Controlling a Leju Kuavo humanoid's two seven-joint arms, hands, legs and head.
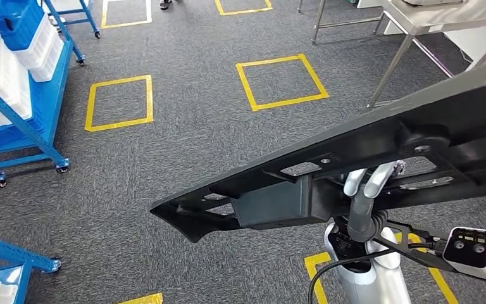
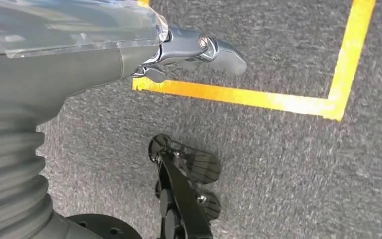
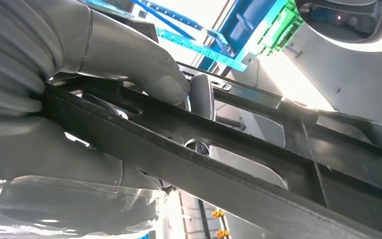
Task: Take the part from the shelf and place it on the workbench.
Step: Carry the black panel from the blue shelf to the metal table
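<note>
A long black plastic part point(image 1: 278, 196) stretches across the head view from lower middle to the right edge, tilted up toward the right. My right hand point(image 1: 370, 180) grips it from below, its fingers hooked over one of the part's ribs. Up close, the thumb and fingers of the right hand point(image 3: 129, 59) wrap around a black bar of the part point(image 3: 258, 164). My left hand point(image 2: 194, 50) hangs over the grey carpet, holding nothing. The steel workbench point(image 1: 417, 19) stands at the far right. The blue shelf point(image 1: 19, 95) is at the left.
The blue wheeled shelf carries white bins point(image 1: 0, 76). A second blue rack point(image 1: 6, 259) sits at the lower left. Yellow taped squares point(image 1: 281, 82) mark the grey carpet. A person's feet point(image 1: 168, 4) stand at the far edge.
</note>
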